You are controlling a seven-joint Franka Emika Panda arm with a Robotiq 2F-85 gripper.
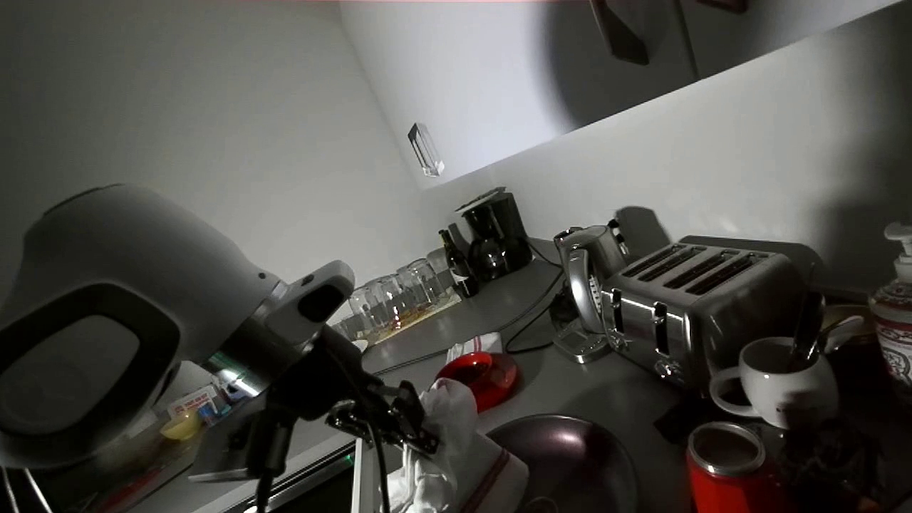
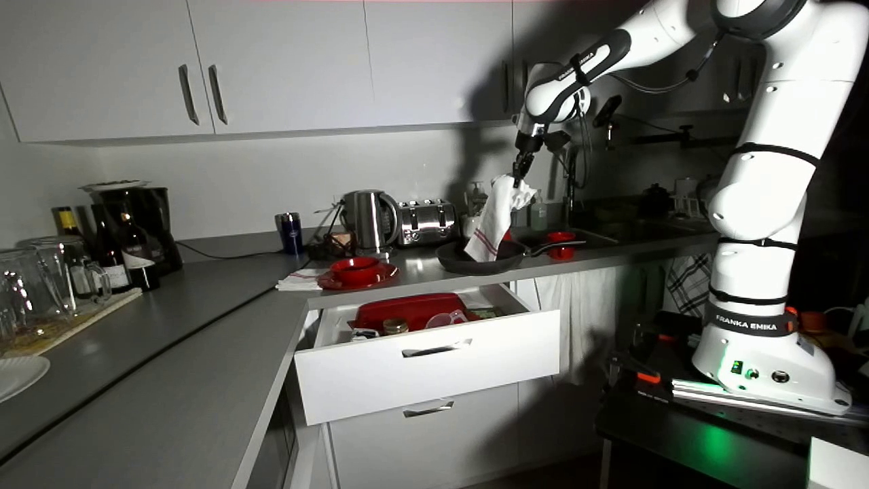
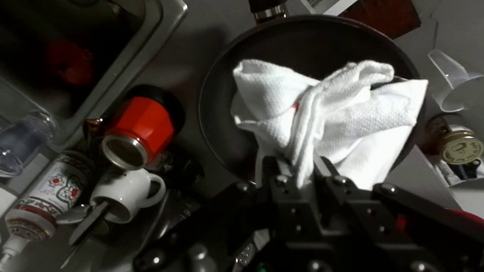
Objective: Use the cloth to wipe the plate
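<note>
My gripper (image 3: 298, 168) is shut on a white cloth (image 3: 351, 121), which is bunched up between the fingertips. The gripper also shows in both exterior views (image 1: 420, 434) (image 2: 520, 170). The cloth hangs down with red stripes near its lower end (image 2: 492, 217) (image 1: 491, 474). Its lower corner hangs in the dark frying pan (image 2: 475, 265); I cannot tell whether it touches the bottom. The pan also shows in the wrist view (image 3: 302, 41). A red plate (image 2: 387, 277) lies beside the pan with a red bowl (image 2: 356, 269) on it. The plate also shows in an exterior view (image 1: 507, 381).
An open drawer (image 2: 434, 353) juts out below the pan and plate. A folded striped cloth (image 2: 299, 280) lies by the red plate. A toaster (image 1: 662, 320) and kettle (image 2: 366, 217) stand behind. A red canister (image 3: 143, 124) and white mug (image 3: 121, 196) stand near the pan.
</note>
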